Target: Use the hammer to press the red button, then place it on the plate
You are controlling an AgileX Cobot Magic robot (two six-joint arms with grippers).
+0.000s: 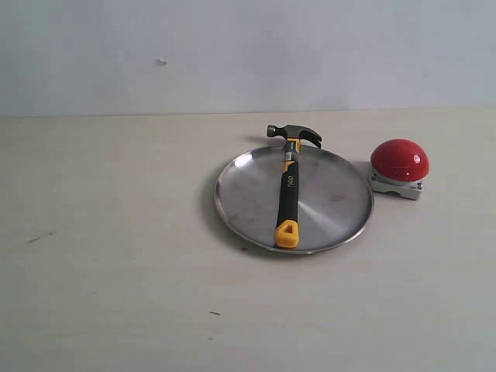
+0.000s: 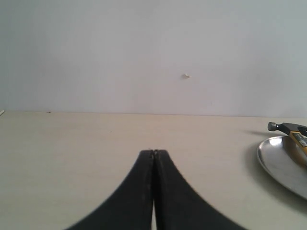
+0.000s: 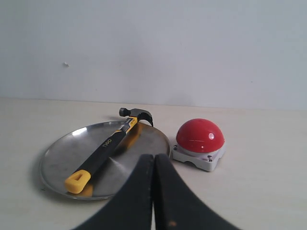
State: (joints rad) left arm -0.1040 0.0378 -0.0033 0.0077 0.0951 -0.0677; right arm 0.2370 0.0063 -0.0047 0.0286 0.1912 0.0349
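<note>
1. One hammer: dark head, black grip, yellow end with a hole, lying across the plate, head sticking past the rim.
2. Plate: round, silver, scuffed, on a pale table.
3. Red button: glossy dome, grey base, just beside the plate, not touching.
4. Left claw closed, empty; right claw closed, empty.

Hammer grip: one short white word runs along the black rubber, at the end nearer the head.
Reading: seems to be "deli", in lower case; the letters are small and soft, so not certain.
Exterior view: same word, too blurred to read.
</note>
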